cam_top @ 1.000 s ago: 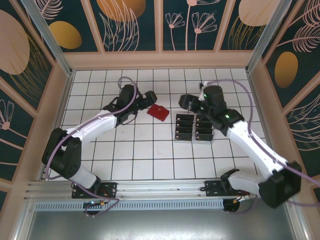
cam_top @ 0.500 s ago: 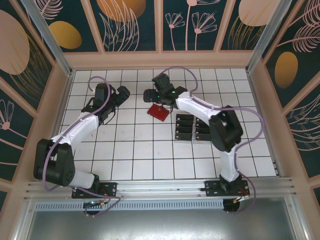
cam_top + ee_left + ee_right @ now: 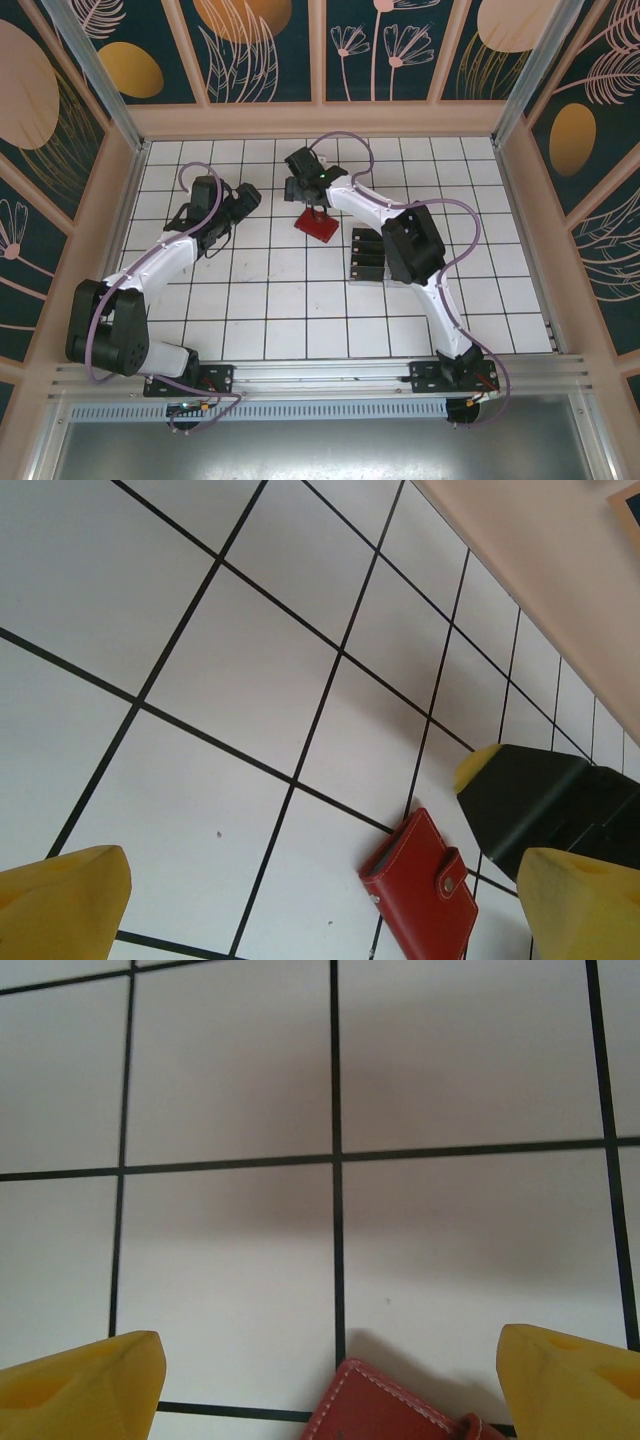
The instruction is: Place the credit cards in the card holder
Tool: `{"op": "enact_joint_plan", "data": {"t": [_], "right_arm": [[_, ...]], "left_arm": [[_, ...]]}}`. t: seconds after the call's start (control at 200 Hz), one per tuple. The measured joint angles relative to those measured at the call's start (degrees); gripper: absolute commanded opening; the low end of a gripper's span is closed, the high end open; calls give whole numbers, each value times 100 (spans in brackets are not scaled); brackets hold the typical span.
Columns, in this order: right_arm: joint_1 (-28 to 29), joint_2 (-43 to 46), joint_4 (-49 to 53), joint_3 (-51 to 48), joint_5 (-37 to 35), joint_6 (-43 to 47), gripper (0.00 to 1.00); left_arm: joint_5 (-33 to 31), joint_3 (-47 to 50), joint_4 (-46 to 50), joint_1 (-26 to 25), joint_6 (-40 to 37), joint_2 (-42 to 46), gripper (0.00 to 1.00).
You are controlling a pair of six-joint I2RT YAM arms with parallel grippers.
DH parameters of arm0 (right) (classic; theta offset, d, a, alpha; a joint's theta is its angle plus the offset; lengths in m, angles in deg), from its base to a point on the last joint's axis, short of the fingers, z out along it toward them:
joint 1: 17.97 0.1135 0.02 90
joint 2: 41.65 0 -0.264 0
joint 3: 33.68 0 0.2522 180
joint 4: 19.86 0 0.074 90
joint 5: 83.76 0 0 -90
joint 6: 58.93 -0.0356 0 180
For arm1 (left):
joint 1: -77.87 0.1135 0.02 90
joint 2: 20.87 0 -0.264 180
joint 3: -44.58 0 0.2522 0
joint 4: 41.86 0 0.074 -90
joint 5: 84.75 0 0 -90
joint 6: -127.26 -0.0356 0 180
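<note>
Tiles of white with black lines are covering the table (image 3: 300, 310), and we are seeing both arms reaching over it from the near edge. The left arm (image 3: 165, 258) is stretching toward the far left, while the right arm (image 3: 437, 300) is bending at its elbow and crossing over to the middle of the far side. Under that elbow a clear rack (image 3: 353, 264) is standing on the table, and the credit cards (image 3: 370, 243) are sitting upright in its slots as dark rectangles; the arm is hiding its right half from us. Just left of the rack, the card holder (image 3: 318, 224) is lying flat and closed, red, with its snap tab fastened, turned at an angle to the tile lines. The right tool (image 3: 335, 1370) is hanging just beyond its far edge, with yellow fingers spread wide and gripping nothing, one corner of the card holder peeking in between them at the bottom of the wrist view. The left tool (image 3: 320, 905) is hovering well to the left of the card holder, likewise released and carrying nothing.
</note>
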Motion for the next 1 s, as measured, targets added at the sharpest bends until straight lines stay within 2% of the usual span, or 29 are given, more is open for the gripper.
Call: {"op": "enact_joint_plan", "data": {"t": [0.275, 0.55, 0.846, 1.001], "right_arm": [[37, 4, -232, -944, 52, -350, 86], [247, 590, -828, -1860, 372, -844, 86], [804, 1447, -1521, -3128, 916, -1578, 86], [1130, 1961, -1731, -3552, 935, -1768, 85]], "left_arm": [[70, 46, -17, 0, -81, 2, 99], [195, 96, -66, 0, -114, 24, 99], [201, 96, -83, 0, -192, 59, 99], [260, 118, -85, 0, -238, 83, 99]]}}
